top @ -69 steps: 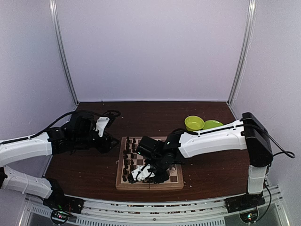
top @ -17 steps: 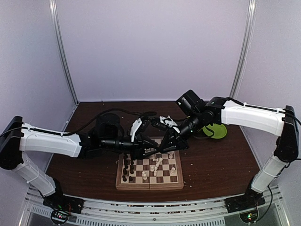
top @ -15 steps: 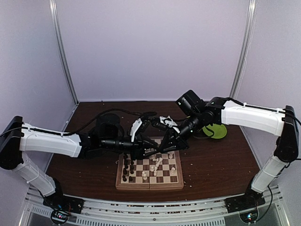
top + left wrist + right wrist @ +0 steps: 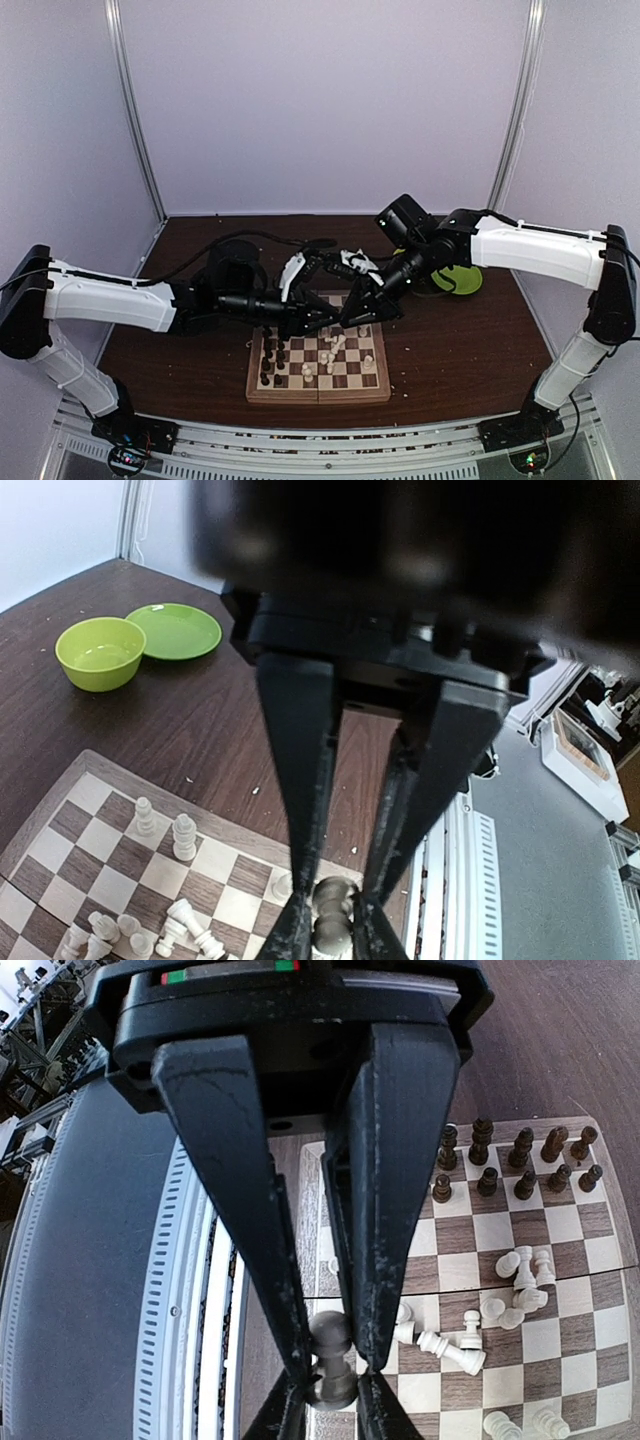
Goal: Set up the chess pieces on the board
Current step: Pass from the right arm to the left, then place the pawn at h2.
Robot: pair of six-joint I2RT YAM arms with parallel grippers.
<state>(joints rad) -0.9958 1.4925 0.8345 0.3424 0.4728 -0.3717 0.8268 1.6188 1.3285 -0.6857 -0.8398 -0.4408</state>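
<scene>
The board [image 4: 318, 396] lies at the table's front middle. Dark chess pieces [image 4: 270, 355] stand along its left side. White chess pieces [image 4: 330, 350] are in the middle, several of them toppled. My left gripper [image 4: 336, 320] and right gripper [image 4: 352, 316] meet tip to tip above the board's far edge. In the left wrist view my left gripper [image 4: 327, 932] is shut on a greyish, shadowed pawn [image 4: 333, 927] over the board's corner [image 4: 100, 835]. In the right wrist view my right gripper [image 4: 328, 1385] is shut on the same greyish pawn [image 4: 331, 1358] over the board's edge [image 4: 560, 1222].
A green plate [image 4: 457, 279] lies behind the right arm. The left wrist view shows it [image 4: 178, 630] beside a green bowl [image 4: 100, 652]. Toppled white pieces [image 4: 450, 1348] and a row of dark pieces [image 4: 510, 1155] are near the right gripper. White crumbs dot the table.
About two seconds ago the right gripper was low on the board and the left arm was drawn back at the left. Now both meet over the far edge. They barely moved in the last half second.
</scene>
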